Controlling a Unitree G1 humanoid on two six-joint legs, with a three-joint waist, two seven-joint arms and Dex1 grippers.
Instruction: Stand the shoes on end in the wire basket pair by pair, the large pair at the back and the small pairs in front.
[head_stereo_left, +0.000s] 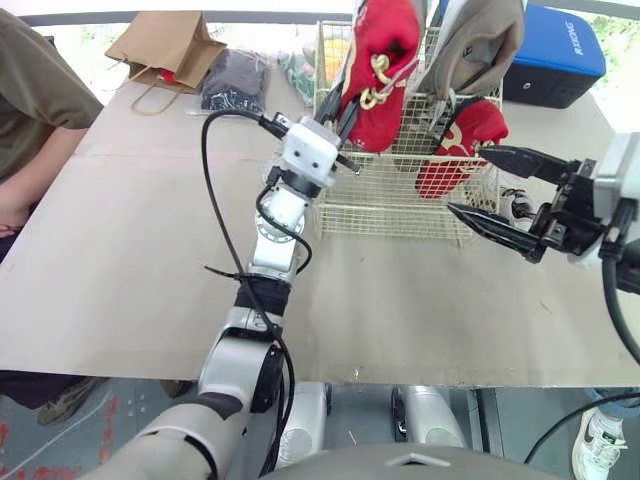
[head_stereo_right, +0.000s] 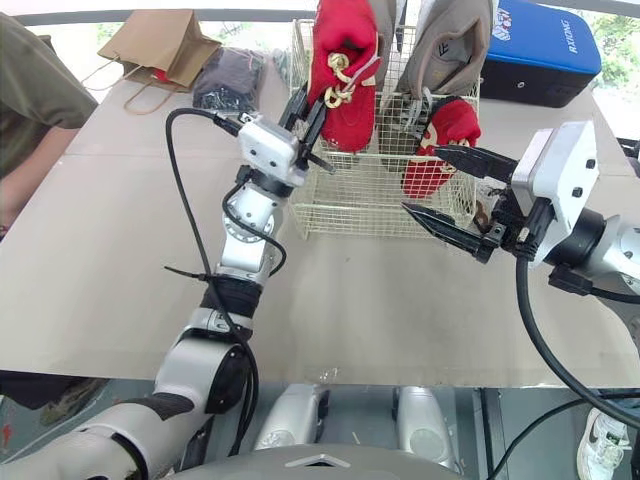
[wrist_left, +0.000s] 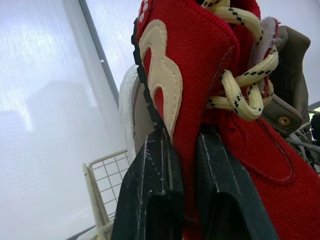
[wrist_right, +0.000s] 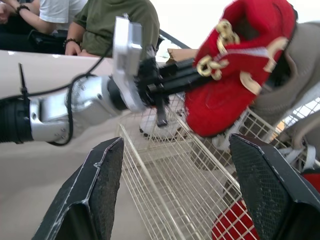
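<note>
1. Left hand (head_stereo_right: 308, 118) clenched on a small red shoe (head_stereo_left: 385, 50), black fingers pinching its felt-like side wall just below the yellow laces. The shoe is held in the air over the left front part of the wire basket (head_stereo_left: 390, 210).
2. Handling, as a judgement: the upper looks soft and likely to crumple under the pinch, while the sole is stiff. The shoe is probably light but top-heavy when upright. A hold nearer the sole edge or heel would steady it better than the fabric alone, and the loose laces could snag on the wire.
3. At the bench's (head_stereo_left: 140, 260) left edge sits a person (head_stereo_left: 30, 90) in an olive shirt. A brown paper bag (head_stereo_left: 165, 45) and a dark bundle (head_stereo_left: 232, 78) lie far left, well apart from the basket.
4. Right of the red shoe, a grey-brown shoe (head_stereo_left: 475, 40) stands upright at the back. The other small red shoe (head_stereo_left: 470, 128) sits low in the front right, crowding that corner.
5. Right hand (head_stereo_left: 466, 180) hovers released, fingers spread, near the basket's right front wall.
6. Far right, a blue case (head_stereo_left: 560, 55) rests behind the basket.
</note>
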